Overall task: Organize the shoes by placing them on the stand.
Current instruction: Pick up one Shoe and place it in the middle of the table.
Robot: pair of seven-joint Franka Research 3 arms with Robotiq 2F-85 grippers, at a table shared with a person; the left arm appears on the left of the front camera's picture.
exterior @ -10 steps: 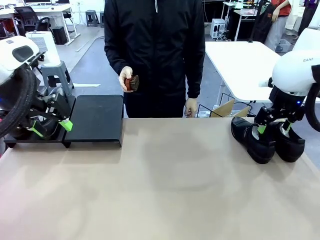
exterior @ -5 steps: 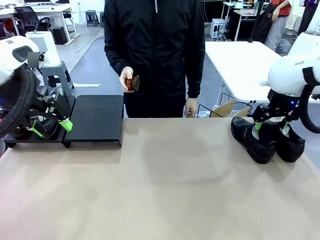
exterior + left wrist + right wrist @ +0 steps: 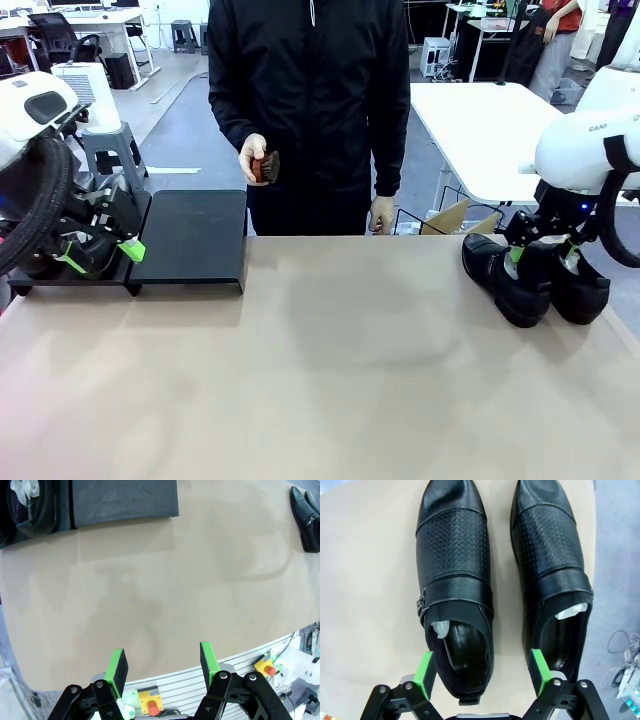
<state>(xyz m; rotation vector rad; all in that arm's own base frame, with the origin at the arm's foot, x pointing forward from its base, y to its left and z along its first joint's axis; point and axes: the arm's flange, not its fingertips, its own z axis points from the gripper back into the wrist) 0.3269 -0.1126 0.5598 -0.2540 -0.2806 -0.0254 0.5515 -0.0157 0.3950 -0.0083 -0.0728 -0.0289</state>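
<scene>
Two glossy black shoes stand side by side at the table's right end, one nearer the middle (image 3: 505,278) and one outside it (image 3: 582,287). My right gripper (image 3: 544,257) hangs open just above their heels. In the right wrist view the gripper (image 3: 483,674) spans both shoes, with one finger at the heel opening of each; white paper shows in both. The stand's bare right platform (image 3: 195,235) sits at the far left. My left gripper (image 3: 100,256) is open in front of the left platform (image 3: 70,277). Another paper-stuffed shoe (image 3: 30,505) sits on the stand (image 3: 122,497). The left gripper (image 3: 163,665) holds nothing.
A person in a black jacket stands at the far side, holding a small brown brush (image 3: 263,165) in one hand. Bare tan table (image 3: 330,380) stretches between the stand and the shoes. A white table (image 3: 480,130) and a cardboard box (image 3: 450,217) lie beyond.
My right arm has sunk slightly toward the two shoes. The left arm, the stand and the person have stayed where they were.
</scene>
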